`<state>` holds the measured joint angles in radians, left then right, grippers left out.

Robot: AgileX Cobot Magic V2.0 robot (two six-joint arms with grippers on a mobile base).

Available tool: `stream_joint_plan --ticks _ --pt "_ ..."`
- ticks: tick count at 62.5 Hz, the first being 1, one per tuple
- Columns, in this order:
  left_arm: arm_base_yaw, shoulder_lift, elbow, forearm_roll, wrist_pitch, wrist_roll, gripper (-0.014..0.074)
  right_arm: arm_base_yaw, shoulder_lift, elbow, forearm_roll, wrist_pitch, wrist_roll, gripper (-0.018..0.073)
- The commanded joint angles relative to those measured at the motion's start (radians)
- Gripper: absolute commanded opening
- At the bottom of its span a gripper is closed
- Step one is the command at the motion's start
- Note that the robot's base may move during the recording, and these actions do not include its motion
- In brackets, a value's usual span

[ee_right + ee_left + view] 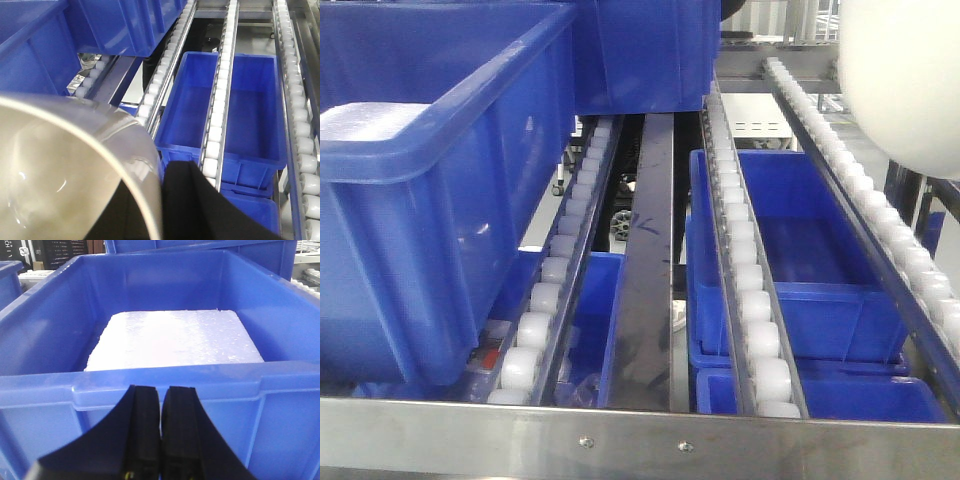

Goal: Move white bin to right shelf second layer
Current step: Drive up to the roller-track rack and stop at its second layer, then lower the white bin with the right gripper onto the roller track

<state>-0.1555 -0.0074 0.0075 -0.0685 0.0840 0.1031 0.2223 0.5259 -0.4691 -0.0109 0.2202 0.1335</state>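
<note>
I have the white bin (65,165) pinched at its rim by the right gripper (165,200); one black finger (200,205) shows outside the wall, the other I can't see. From the front the bin (900,80) hangs high at right, above the roller tracks (880,210) of the shelf layer (640,435).

Risks, as I judge them: a one-sided rim grip on glossy plastic could slip or let the bin swing; set down crooked, it could straddle one track and tip into the gap, or roll on.

Left gripper (160,405) has its jaws pressed together, holding nothing, just before a blue crate (165,385) with a white foam slab (175,337). More crates (225,100) sit below the tracks.
</note>
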Motion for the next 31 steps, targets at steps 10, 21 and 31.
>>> stream_joint_plan --ticks 10,21,31 --pt "-0.004 -0.014 0.037 -0.005 -0.084 -0.004 0.0085 -0.005 0.009 -0.031 0.002 -0.117 -0.001 0.0056" --pt "-0.004 -0.014 0.037 -0.005 -0.084 -0.004 0.0085 -0.005 0.009 -0.031 0.002 -0.118 -0.001 0.0056" --pt "-0.004 -0.014 0.037 -0.005 -0.084 -0.004 0.0085 -0.005 0.01 -0.031 0.002 -0.114 -0.001 0.0056"
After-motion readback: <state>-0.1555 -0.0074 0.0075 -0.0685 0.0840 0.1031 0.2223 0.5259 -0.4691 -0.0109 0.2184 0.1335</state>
